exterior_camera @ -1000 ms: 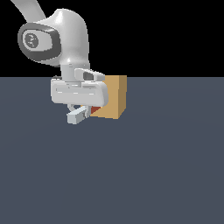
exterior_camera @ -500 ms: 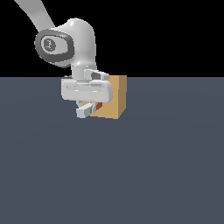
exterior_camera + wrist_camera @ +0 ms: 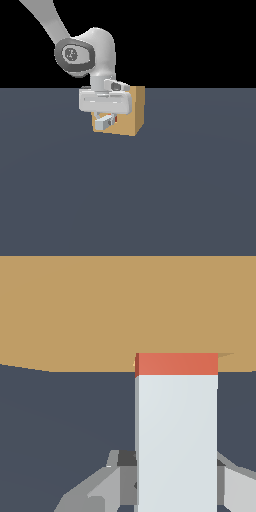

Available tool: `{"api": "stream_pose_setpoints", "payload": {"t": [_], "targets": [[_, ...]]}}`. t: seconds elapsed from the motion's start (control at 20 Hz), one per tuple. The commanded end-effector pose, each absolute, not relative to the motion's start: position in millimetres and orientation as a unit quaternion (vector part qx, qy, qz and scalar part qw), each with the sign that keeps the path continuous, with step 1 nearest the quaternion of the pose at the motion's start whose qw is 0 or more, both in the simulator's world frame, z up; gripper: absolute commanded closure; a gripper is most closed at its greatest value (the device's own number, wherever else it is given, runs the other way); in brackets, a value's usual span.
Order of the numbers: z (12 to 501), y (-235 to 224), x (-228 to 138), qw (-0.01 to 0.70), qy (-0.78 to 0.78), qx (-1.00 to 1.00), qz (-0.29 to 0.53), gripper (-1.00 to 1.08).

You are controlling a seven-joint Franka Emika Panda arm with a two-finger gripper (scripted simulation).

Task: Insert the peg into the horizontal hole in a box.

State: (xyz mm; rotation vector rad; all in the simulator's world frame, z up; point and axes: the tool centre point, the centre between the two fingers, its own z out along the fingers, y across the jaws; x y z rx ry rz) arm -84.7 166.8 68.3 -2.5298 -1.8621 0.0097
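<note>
the white arm reaches down from the upper left of the exterior view and its gripper (image 3: 106, 121) hangs just in front of the tan box (image 3: 134, 112), which sits on the dark grey floor (image 3: 150, 200) toward the far part of the scene, a little left of the exterior view's centre. the claw is pinching the peg (image 3: 106, 121) by its pale grey-white half; in the wrist view a finger (image 3: 92, 488) shows on either side of the bar, pressed against it. the peg (image 3: 177, 431) lies level and points at the box (image 3: 100, 306), with the grey-white half toward the gripper and the orange-red half toward the tan face. only a short band of orange-red shows between the grey-white part and the box, and its far end meets the tan face, so most of the red half appears to be inside the box. the hole itself is covered by the peg and cannot be made out in either view. in the exterior view a small red patch shows just beside the finger, against the box front
</note>
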Motion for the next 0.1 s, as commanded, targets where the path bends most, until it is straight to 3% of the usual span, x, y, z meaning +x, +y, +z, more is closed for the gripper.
{"api": "stream_pose_setpoints", "payload": {"t": [0.0, 0.05], "targets": [[69.1, 174.8, -79.9, 0.0, -0.594, -0.805, -0.001, 1.08], [69.1, 174.5, -79.7, 0.0, -0.594, -0.805, -0.001, 1.08]]}}
